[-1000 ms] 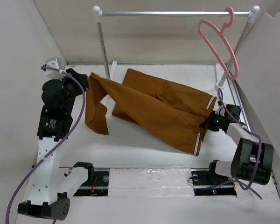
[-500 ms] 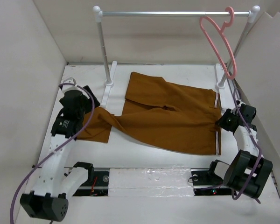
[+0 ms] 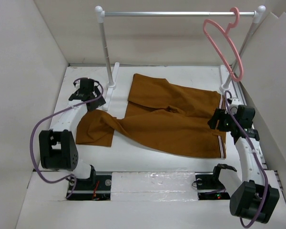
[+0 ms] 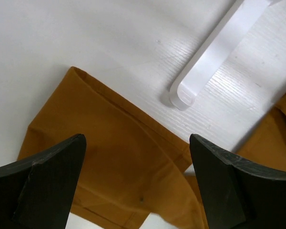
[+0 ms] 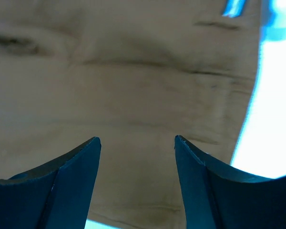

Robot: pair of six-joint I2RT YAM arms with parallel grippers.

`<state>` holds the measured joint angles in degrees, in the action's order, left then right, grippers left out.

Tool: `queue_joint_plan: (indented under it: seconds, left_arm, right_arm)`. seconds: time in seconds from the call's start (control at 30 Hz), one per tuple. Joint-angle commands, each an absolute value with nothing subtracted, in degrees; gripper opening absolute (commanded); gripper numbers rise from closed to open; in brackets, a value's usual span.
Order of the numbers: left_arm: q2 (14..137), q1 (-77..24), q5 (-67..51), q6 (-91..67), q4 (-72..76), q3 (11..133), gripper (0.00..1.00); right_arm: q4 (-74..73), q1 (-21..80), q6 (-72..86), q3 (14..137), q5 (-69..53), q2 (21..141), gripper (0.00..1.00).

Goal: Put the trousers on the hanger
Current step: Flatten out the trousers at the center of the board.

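The rust-brown trousers [image 3: 171,124] lie flat on the white table, with the striped waistband [image 3: 222,138] at the right and one leg trailing to the left. The pink hanger [image 3: 224,45] hangs by its hook from the right end of the rail. My left gripper [image 3: 88,95] hovers open over the leg's hem. In the left wrist view the left gripper [image 4: 137,139] shows nothing between its wide-set fingers, only the trousers [image 4: 119,157] below. My right gripper [image 3: 217,119] stands open just above the waistband end. In the right wrist view the right gripper [image 5: 135,140] is empty over the trousers [image 5: 133,71].
The silver clothes rail [image 3: 181,14] spans the back on two posts. Its white left foot [image 3: 112,86] lies beside my left gripper, and the right foot [image 3: 226,88] is just behind my right gripper. The white foot [image 4: 214,52] shows past the hem. Walls close in on both sides.
Both grippers have opened and let go of the trousers, whose lifted leg has dropped to lying flat. The left gripper has drawn back above the hem.
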<state>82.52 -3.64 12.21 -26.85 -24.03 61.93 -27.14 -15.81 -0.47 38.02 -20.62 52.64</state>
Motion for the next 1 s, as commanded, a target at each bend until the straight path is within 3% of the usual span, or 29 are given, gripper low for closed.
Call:
queue_joint_plan:
  seconds: [0.0, 0.2, 0.27, 0.3, 0.33, 0.37, 0.4, 0.43, 0.63, 0.8, 0.97]
  left_arm:
    - [86.47, -3.69, 13.44, -28.30, -24.61, 64.68, 0.86]
    - [94.81, -3.69, 15.11, -29.79, -23.90, 68.81, 0.86]
    - [96.85, -3.69, 15.82, -30.41, -24.78, 68.91, 0.76]
    - [97.64, -3.69, 16.34, -30.93, -24.79, 68.56, 0.68]
    - [97.30, -3.69, 17.04, -31.89, -24.35, 67.42, 0.21]
    - [97.29, -3.69, 17.05, -31.90, -24.35, 66.80, 0.21]
    - [96.25, -3.69, 17.31, -33.04, -24.08, 66.10, 0.07]
    - [95.54, -3.69, 17.66, -33.92, -24.52, 65.75, 0.00]
    - [83.95, -5.01, 19.42, -36.12, -30.14, 71.09, 0.00]
    - [75.78, -6.59, 17.84, -38.32, -36.55, 84.01, 0.00]
    - [62.09, -6.59, 20.82, -42.53, -35.77, 74.73, 0.00]
  right_arm:
    - [-28.48, -12.32, -2.28, 35.16, -25.39, 51.33, 0.68]
    - [-27.78, -2.91, -1.14, 30.41, -28.38, 46.94, 0.68]
    - [-27.69, 0.78, -0.79, 29.71, -29.00, 45.88, 0.68]
    - [-26.99, 2.10, -0.62, 29.36, -29.26, 45.10, 0.67]
    - [-25.33, 4.63, -0.27, 28.31, -29.79, 44.91, 0.63]
    - [-25.31, 6.05, -0.09, 27.52, -29.79, 44.91, 0.63]
    - [-22.53, 7.46, -0.09, 26.55, -29.79, 45.78, 0.60]
    - [-21.11, 8.78, 2.61, 25.50, -30.06, 46.75, 0.59]
    - [-11.44, 13.01, 5.88, 20.04, -28.57, 58.51, 0.55]
    - [-8.09, 12.48, 6.77, 19.69, -28.57, 64.07, 0.56]
    - [-7.47, 11.96, 6.07, 19.16, -28.30, 65.04, 0.56]
